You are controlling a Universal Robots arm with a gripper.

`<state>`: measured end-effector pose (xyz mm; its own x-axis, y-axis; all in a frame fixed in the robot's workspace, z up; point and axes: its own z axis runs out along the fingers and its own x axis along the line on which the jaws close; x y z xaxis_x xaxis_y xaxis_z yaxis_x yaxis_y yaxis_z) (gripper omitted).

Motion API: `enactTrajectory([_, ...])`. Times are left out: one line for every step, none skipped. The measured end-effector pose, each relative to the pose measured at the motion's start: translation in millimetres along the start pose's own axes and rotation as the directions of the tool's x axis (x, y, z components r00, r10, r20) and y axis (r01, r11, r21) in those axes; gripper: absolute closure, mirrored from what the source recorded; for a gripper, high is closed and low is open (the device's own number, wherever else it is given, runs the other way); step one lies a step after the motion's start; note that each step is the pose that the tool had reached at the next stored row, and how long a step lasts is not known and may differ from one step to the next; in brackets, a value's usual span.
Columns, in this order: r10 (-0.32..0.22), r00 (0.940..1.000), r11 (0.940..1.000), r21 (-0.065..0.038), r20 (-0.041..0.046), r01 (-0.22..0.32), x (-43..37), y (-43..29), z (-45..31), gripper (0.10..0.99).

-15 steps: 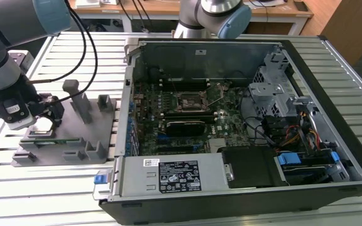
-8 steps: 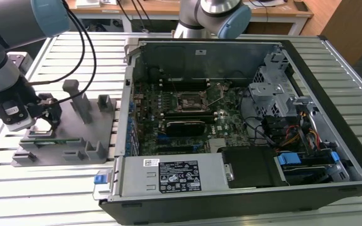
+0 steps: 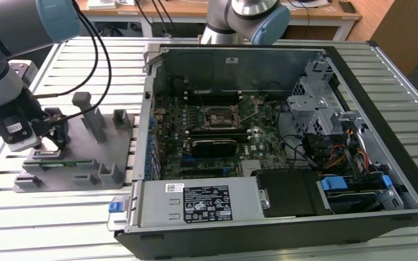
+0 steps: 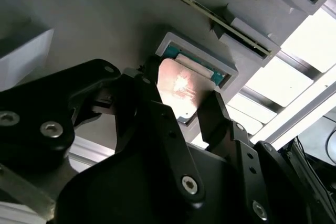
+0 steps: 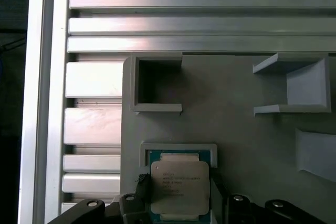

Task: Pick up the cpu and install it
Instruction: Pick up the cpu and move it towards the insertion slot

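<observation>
The cpu [image 5: 180, 182], a flat square chip with a silvery top, lies in a raised square pocket of the grey fixture block [image 3: 85, 171] at the exterior view's left. My gripper [image 3: 45, 142] is down over that pocket. In both wrist views its black fingers [image 4: 149, 85] press against two opposite edges of the cpu [image 4: 181, 85], so the gripper [image 5: 180, 195] is shut on it. The chip looks seated in the pocket. The motherboard's cpu socket [image 3: 222, 117] sits open in the middle of the computer case, well to the exterior view's right of the gripper.
The open computer case [image 3: 383, 136] lies on a slatted metal table [image 3: 63, 228], with cables, a drive cage and a power supply inside. Grey posts [image 3: 85, 106] rise from the fixture beside the gripper. A second arm's base [image 3: 245, 19] stands behind the case.
</observation>
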<state>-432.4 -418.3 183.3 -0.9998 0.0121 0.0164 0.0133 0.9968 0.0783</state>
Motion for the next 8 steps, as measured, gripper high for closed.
enactTrajectory([0.000,1.0000,1.0000,0.000,0.0000,0.000,-0.5,0.0,-0.1,0.545])
enactTrajectory([0.000,1.0000,1.0000,0.000,0.0001,0.000,-0.6,0.0,0.0,0.545])
enactTrajectory([0.000,1.0000,1.0000,0.000,0.0001,0.000,-0.6,0.0,-0.1,0.545])
enactTrajectory([0.000,1.0000,1.0000,0.001,0.0001,0.000,-0.7,0.0,-0.3,0.545])
enactTrajectory([0.000,1.0000,1.0000,0.001,0.0001,0.000,-0.7,0.0,-0.6,0.545])
enactTrajectory([0.000,1.0000,1.0000,0.002,0.0002,0.000,-0.7,0.0,-0.5,0.545])
enactTrajectory([0.000,1.0000,1.0000,0.002,0.0002,0.000,-0.7,0.0,-0.6,0.545])
enactTrajectory([0.000,1.0000,1.0000,0.002,0.0001,0.000,-0.7,0.0,-0.6,0.545])
